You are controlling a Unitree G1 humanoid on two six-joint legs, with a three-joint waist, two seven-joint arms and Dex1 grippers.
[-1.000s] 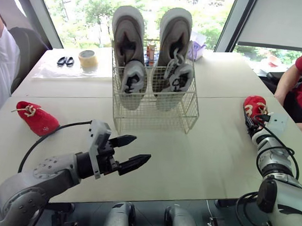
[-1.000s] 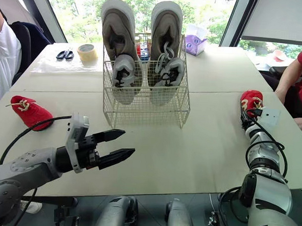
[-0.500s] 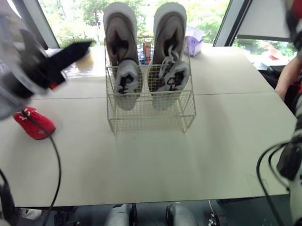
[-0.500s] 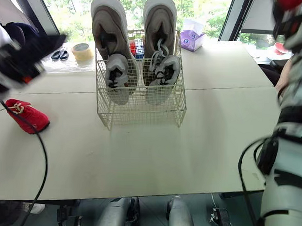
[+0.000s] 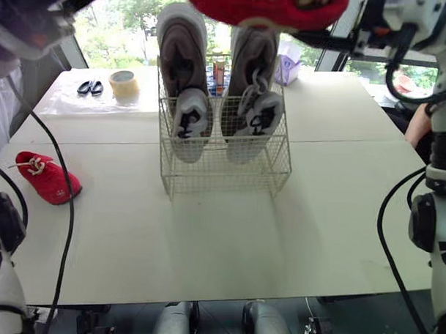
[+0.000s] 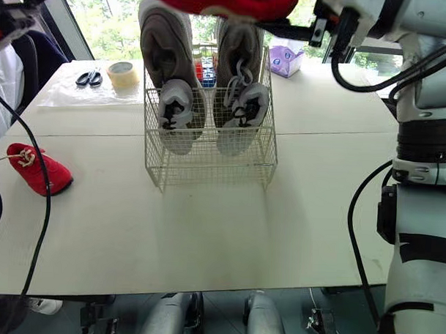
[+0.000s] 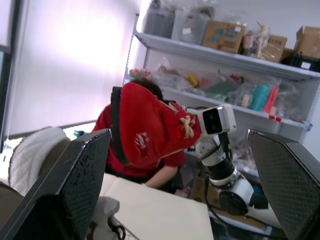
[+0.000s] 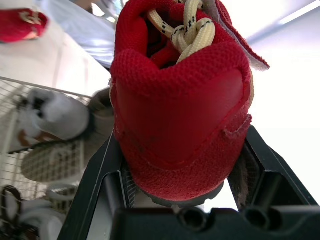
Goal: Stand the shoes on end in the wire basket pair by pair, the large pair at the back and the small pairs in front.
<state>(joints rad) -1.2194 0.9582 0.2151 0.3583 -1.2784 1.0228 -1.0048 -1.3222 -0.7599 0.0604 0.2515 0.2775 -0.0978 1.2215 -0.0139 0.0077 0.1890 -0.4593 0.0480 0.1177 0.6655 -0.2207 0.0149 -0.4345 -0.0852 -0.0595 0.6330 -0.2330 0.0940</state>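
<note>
My right gripper (image 8: pixel 181 142) is shut on the heel of a small red shoe (image 5: pixel 265 7) and holds it high over the wire basket (image 5: pixel 223 167). In the left wrist view the same shoe (image 7: pixel 150 125) hangs sideways in the air. The basket holds two large grey shoes (image 5: pixel 182 48) on end at the back. Two small grey-white shoes (image 5: pixel 189 122) stand in front of them. The other red shoe (image 5: pixel 47 177) lies on the table at the left. My left gripper (image 7: pixel 177 150) is raised at the upper left, open and holding nothing.
A tape roll (image 5: pixel 124 84) and scissors (image 5: pixel 89 88) lie at the back left. A purple tissue box (image 5: pixel 289 67) stands behind the basket. A person in red (image 5: pixel 417 124) sits at the table's right edge. The near half of the table (image 5: pixel 228 240) is bare.
Both arms have risen from table height. The right gripper carried the red shoe from the table's right side up over the basket. The left gripper swung up to the left, still open.
</note>
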